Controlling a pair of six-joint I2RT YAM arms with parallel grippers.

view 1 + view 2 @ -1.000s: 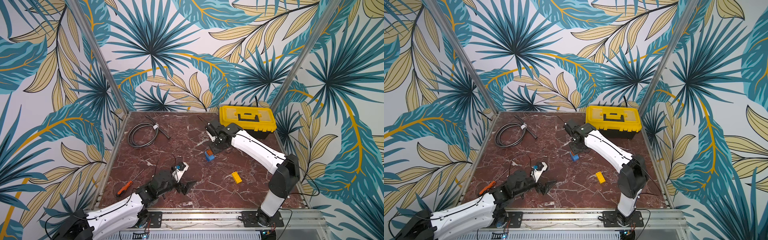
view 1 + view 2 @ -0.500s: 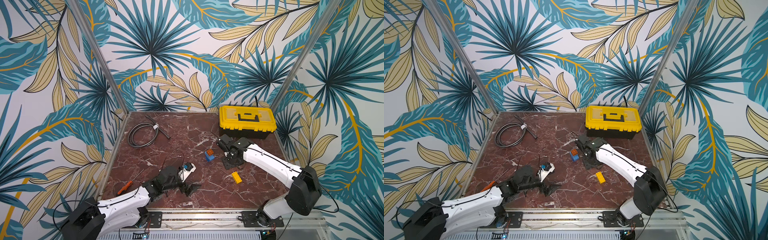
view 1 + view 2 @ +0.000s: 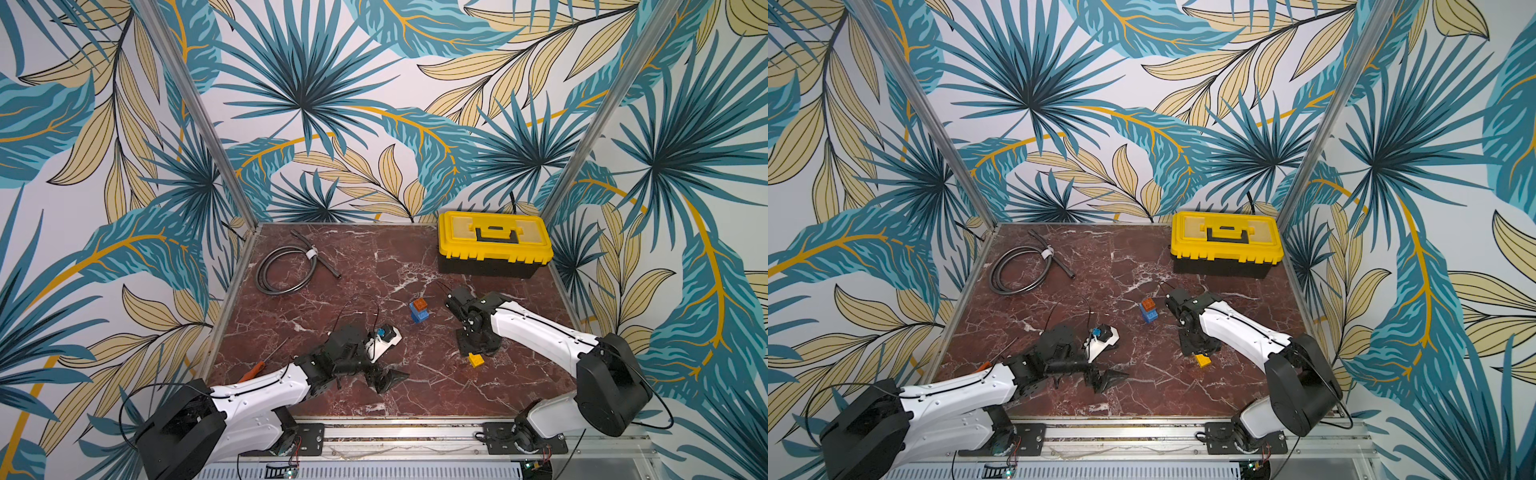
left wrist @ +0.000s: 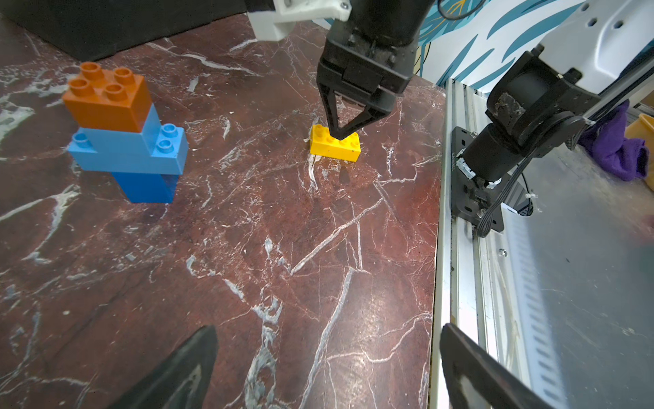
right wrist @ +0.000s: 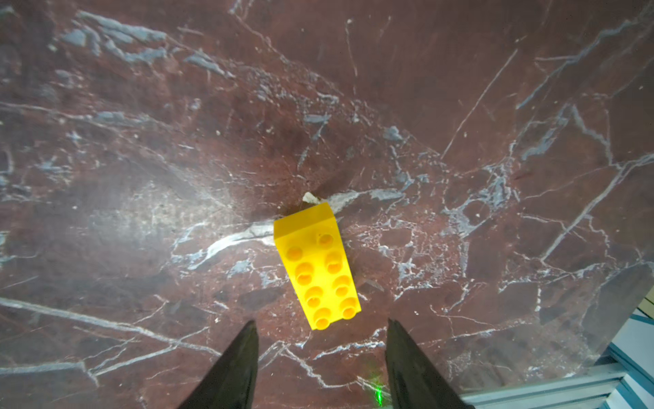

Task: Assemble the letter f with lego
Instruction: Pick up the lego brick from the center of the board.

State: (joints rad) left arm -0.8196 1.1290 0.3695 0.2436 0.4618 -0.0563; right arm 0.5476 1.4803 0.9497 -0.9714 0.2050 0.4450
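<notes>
Lying studs-up, yellow brick [image 5: 317, 269], lengthwise toward right gripper [image 5: 320, 321]

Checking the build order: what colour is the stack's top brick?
Orange: the top brick shows best in the left wrist view.

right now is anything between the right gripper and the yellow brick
Nothing visible. The open right gripper hangs directly over the yellow brick, fingertips either side of one end, with only bare marble tabletop around it. The blue and orange stack stands well apart.
</notes>
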